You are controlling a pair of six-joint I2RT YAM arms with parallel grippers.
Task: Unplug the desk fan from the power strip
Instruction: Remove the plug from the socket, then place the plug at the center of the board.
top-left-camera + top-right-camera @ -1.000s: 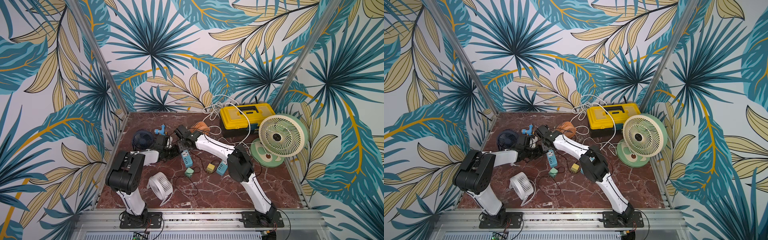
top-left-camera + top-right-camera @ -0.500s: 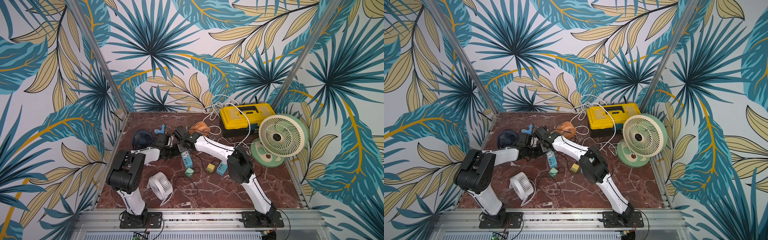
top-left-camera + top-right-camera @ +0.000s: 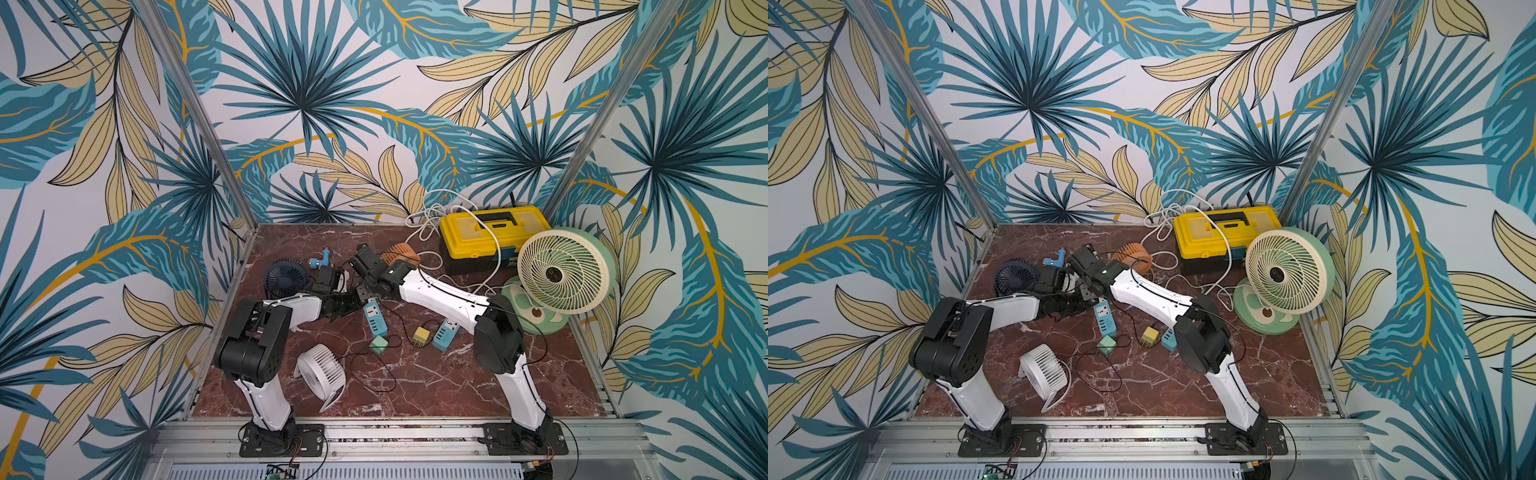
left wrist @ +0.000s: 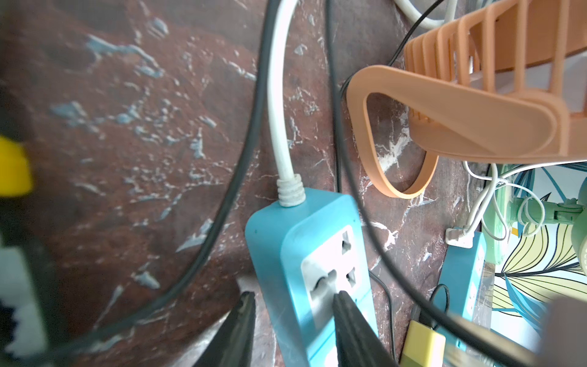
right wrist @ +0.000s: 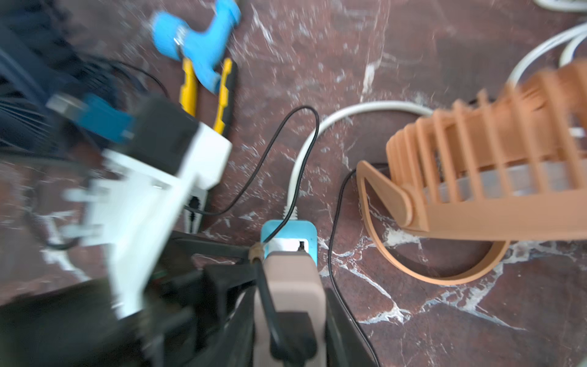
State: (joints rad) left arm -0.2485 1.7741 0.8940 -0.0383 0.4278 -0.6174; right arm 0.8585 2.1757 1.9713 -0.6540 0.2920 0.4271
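The left gripper (image 4: 292, 295) stands over the strip (image 4: 305, 228) with its jaws half apart. 1 finger (image 4: 349, 321) lies on the socket face and the other is beside the side wall. Whether it really pinches, I cannot tell. The strip lies flat near the middle of the table (image 4: 127, 127), and its white lead (image 4: 279, 111) goes away to the back. If this hold is weak, I think the strip can rise together with the plug, and then nothing comes apart.

The right gripper (image 5: 289, 298) is clamped on the beige plug (image 5: 292, 279), just over the strip's end. The prongs are hidden, so it is not clear if they are out. A pull that is not straight could bend them, or the plug could slip from the grip.

The plug's black cord (image 5: 305, 127) makes a loop close to the left arm (image 5: 152, 178) and may catch there. This arm is very near the right gripper, and they may hit.

Further right, the orange fan (image 5: 476, 159) stands just beside the strip. If the cord is its own, a long pull could drag it or tip it.
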